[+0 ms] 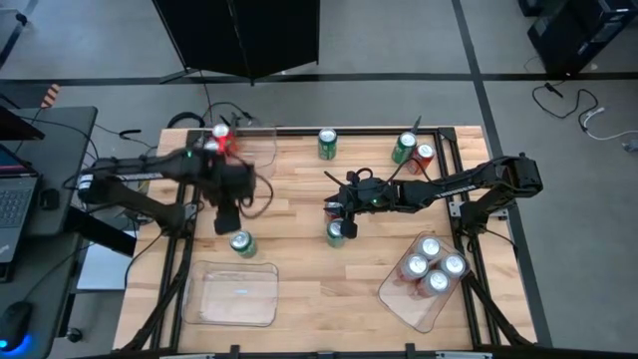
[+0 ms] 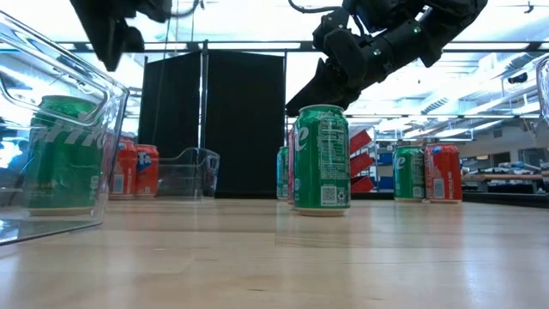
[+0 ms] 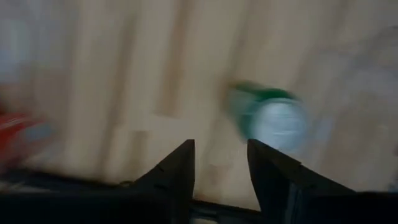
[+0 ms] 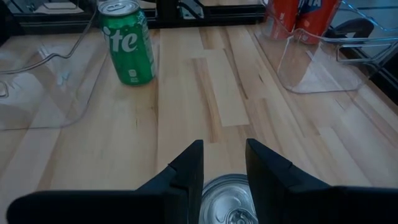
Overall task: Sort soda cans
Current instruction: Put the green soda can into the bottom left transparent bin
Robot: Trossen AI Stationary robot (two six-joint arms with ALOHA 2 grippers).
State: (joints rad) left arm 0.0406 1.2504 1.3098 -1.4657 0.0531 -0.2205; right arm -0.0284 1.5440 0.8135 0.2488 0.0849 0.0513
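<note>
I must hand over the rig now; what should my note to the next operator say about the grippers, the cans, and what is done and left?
Left gripper: open, empty, near a loose green can.
Right gripper: at the red can just behind the middle green can.
Done: four red cans in the near-right tray; some red cans in the far-left tray.
Left: four green cans and two red cans loose; the near-left tray is empty.
</note>
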